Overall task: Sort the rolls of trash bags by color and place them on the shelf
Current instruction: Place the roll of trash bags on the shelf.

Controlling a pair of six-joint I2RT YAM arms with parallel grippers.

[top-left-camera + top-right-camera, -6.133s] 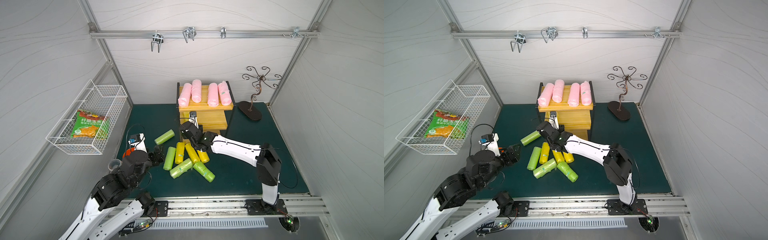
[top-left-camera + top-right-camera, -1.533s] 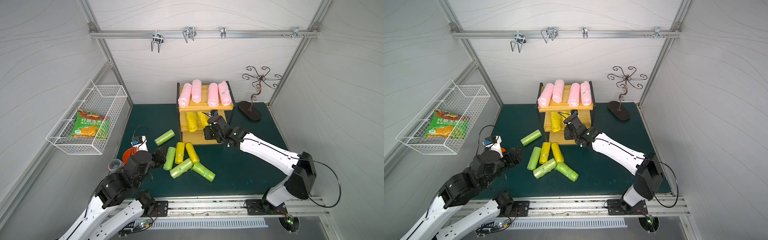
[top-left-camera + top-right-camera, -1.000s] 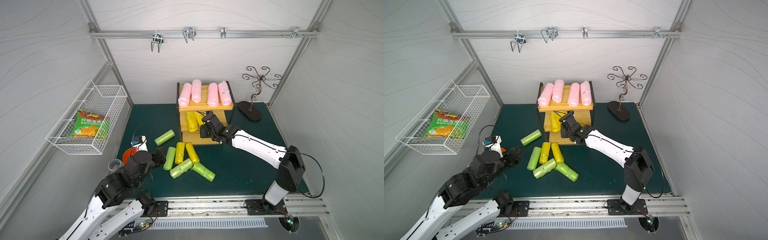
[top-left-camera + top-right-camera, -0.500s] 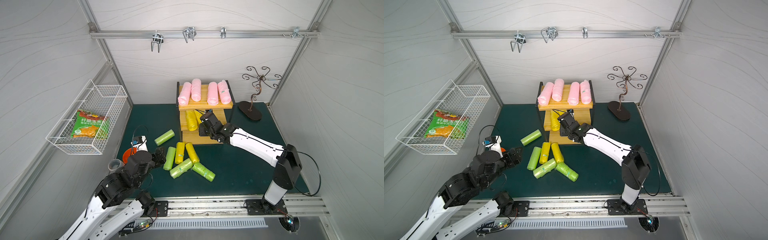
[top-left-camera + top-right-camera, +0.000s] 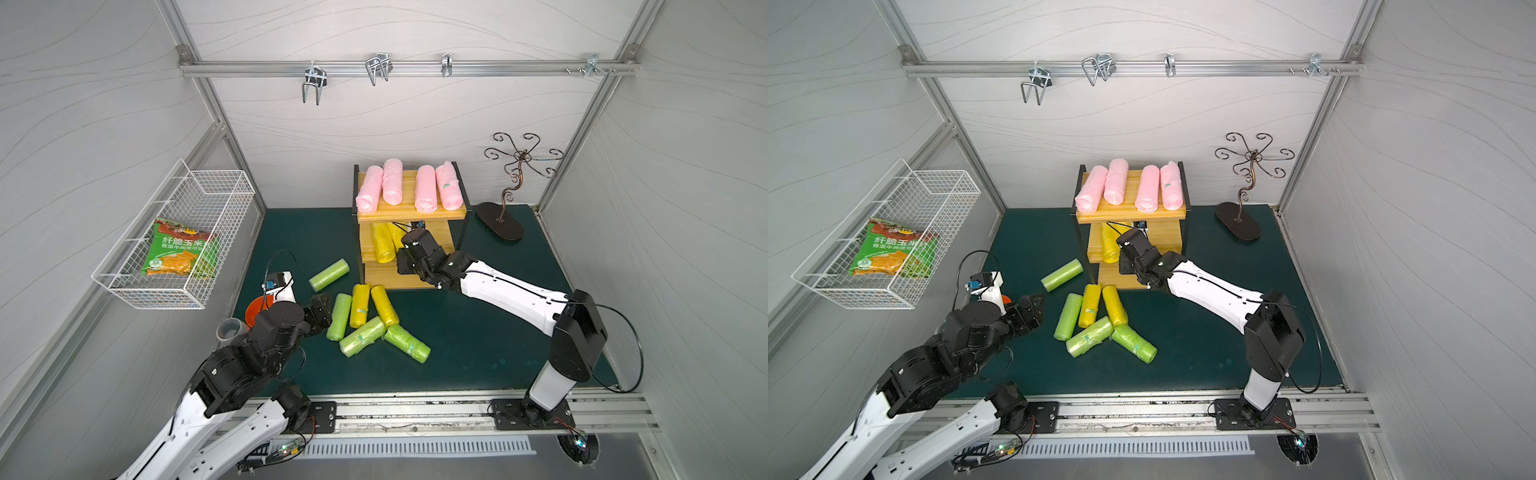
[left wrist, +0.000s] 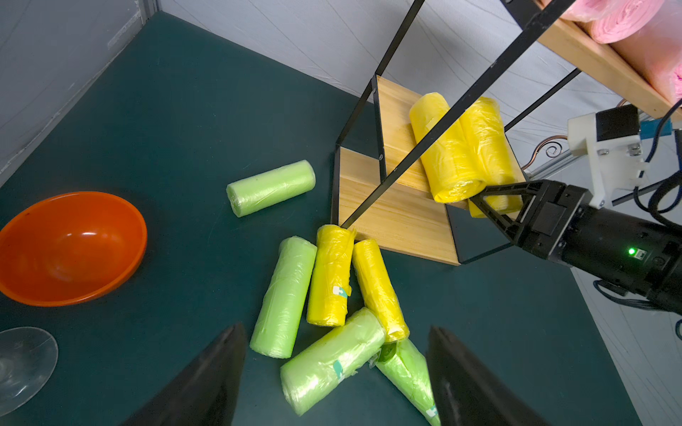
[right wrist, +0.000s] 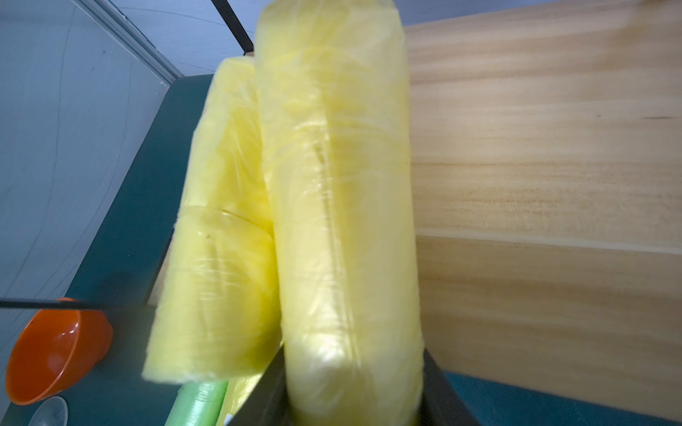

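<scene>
The shelf (image 5: 411, 212) stands at the back with several pink rolls (image 5: 392, 183) on its top board. My right gripper (image 5: 405, 249) reaches onto the middle board. It is opening around a yellow roll (image 7: 339, 184) that lies against another yellow roll (image 7: 221, 239). On the green mat lie two yellow rolls (image 5: 359, 305) and several light green rolls (image 5: 338, 318) in a loose pile. One green roll (image 5: 328, 274) lies apart. My left gripper (image 6: 336, 326) hangs open beside the pile, holding nothing.
An orange bowl (image 6: 70, 247) and a clear glass (image 6: 22, 365) sit on the mat by my left arm. A white wire basket (image 5: 178, 241) with a snack bag hangs on the left wall. A dark metal hanger stand (image 5: 505, 208) stands right of the shelf.
My right gripper has brought the yellow roll from the mat up onto the middle board, up against the other yellow roll. My left arm has not moved.
</scene>
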